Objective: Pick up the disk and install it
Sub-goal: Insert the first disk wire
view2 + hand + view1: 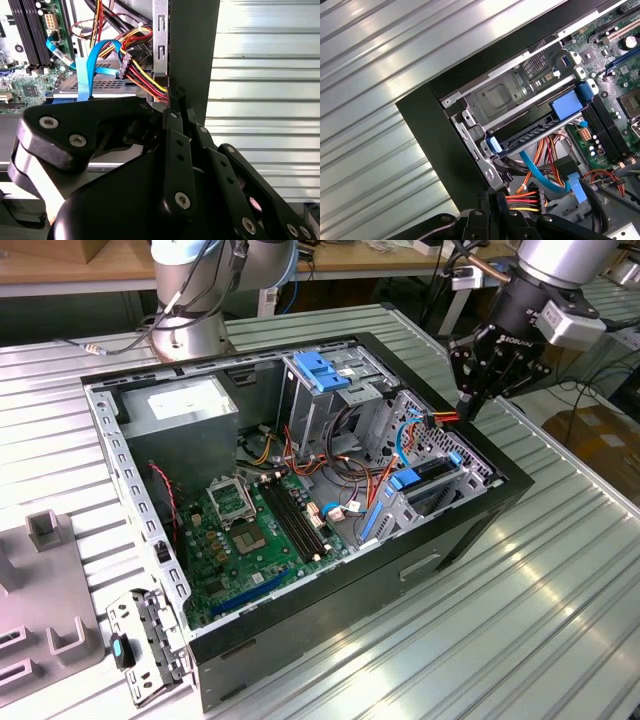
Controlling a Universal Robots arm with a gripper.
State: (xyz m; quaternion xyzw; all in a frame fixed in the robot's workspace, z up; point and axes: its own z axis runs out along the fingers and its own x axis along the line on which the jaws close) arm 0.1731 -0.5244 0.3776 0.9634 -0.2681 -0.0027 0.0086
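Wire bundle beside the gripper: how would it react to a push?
The wire bundle probably flexes aside, since its thin strands already curve loosely. It would likely spring back, being anchored at a connector. The gripper sits close, so snagging seems possible.

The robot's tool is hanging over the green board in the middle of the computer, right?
Not quite. In the exterior view the tool hangs at the case's edge on that view's right, by the red and yellow wires, not over the green board in the middle.
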